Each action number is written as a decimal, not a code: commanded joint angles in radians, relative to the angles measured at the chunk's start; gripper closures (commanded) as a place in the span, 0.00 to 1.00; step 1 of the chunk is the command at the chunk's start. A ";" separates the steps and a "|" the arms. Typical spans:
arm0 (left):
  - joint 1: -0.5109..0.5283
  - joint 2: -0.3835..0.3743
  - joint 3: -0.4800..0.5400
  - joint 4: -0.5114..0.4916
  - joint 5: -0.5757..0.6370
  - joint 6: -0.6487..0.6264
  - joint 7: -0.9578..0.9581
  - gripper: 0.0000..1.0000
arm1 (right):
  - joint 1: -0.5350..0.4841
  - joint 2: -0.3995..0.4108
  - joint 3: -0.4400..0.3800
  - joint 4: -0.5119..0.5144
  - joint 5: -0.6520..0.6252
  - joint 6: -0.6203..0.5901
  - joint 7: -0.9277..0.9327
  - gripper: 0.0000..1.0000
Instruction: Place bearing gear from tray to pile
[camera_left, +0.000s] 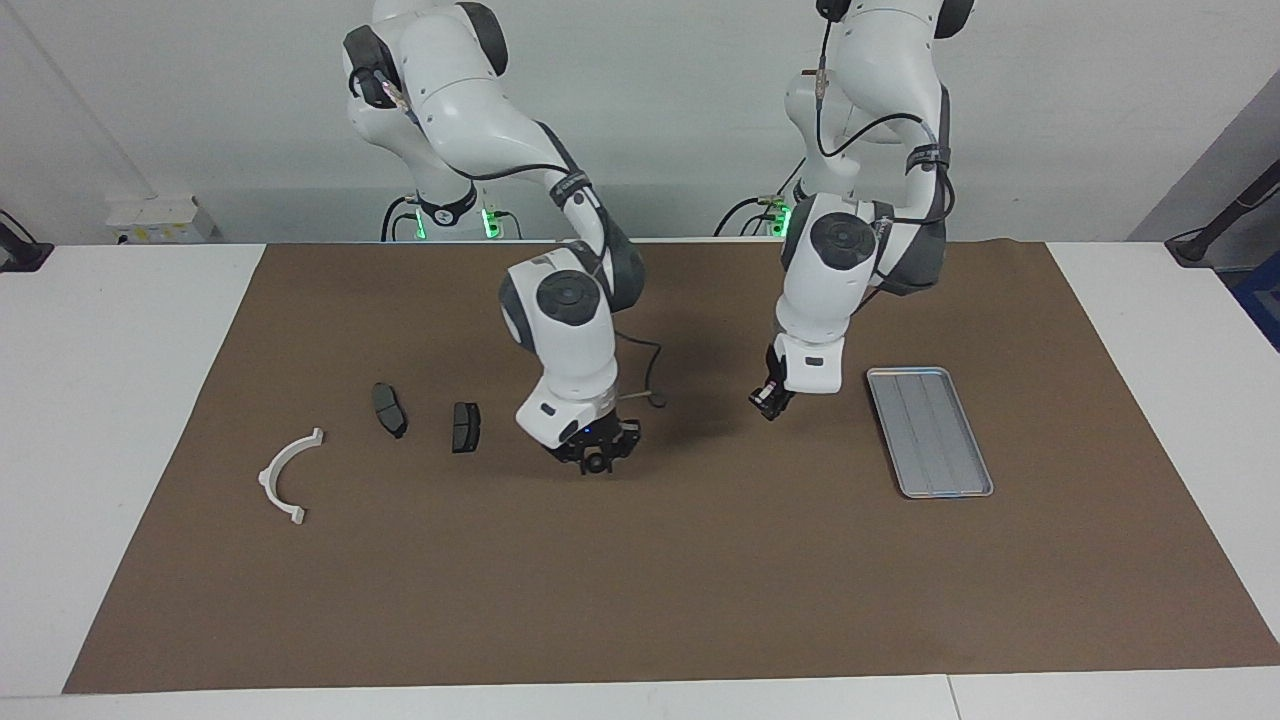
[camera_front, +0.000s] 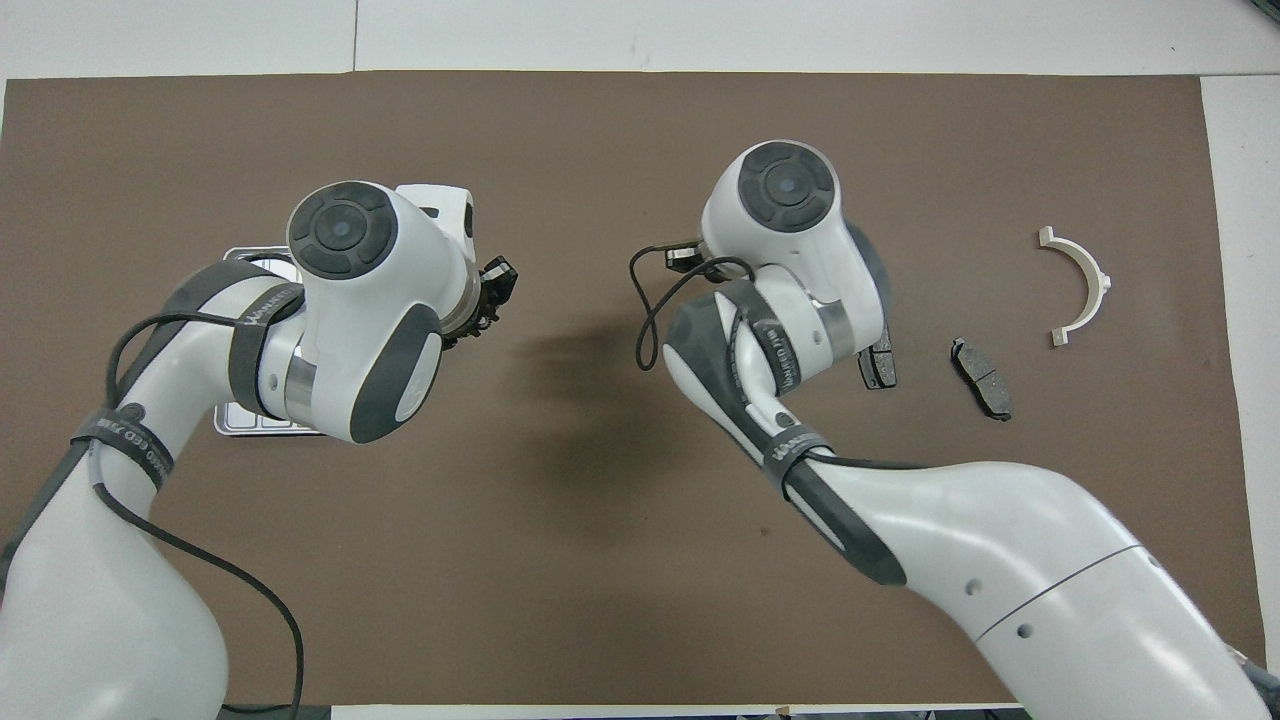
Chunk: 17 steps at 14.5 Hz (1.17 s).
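You have bare brown mat between the tray and the brake pads, with both pincers standing low there.

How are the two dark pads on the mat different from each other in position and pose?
One dark pad lies nearer the right gripper and sits nearly square to the mat's edges. The other dark pad lies closer to the white curved bracket, is turned at a slant, and lies slightly nearer to the robots. Both are small, flat, dark grey plates resting on the brown mat, apart from each other.
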 joint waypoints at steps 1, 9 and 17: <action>-0.089 0.173 0.023 0.227 -0.028 -0.103 -0.085 1.00 | -0.128 -0.038 0.020 -0.011 0.007 -0.046 -0.192 1.00; -0.189 0.377 0.027 0.419 -0.069 -0.022 -0.260 1.00 | -0.432 -0.071 0.019 -0.069 0.008 -0.082 -0.635 1.00; -0.226 0.376 0.028 0.396 -0.063 0.053 -0.354 1.00 | -0.453 -0.109 0.020 -0.273 0.010 0.061 -0.657 1.00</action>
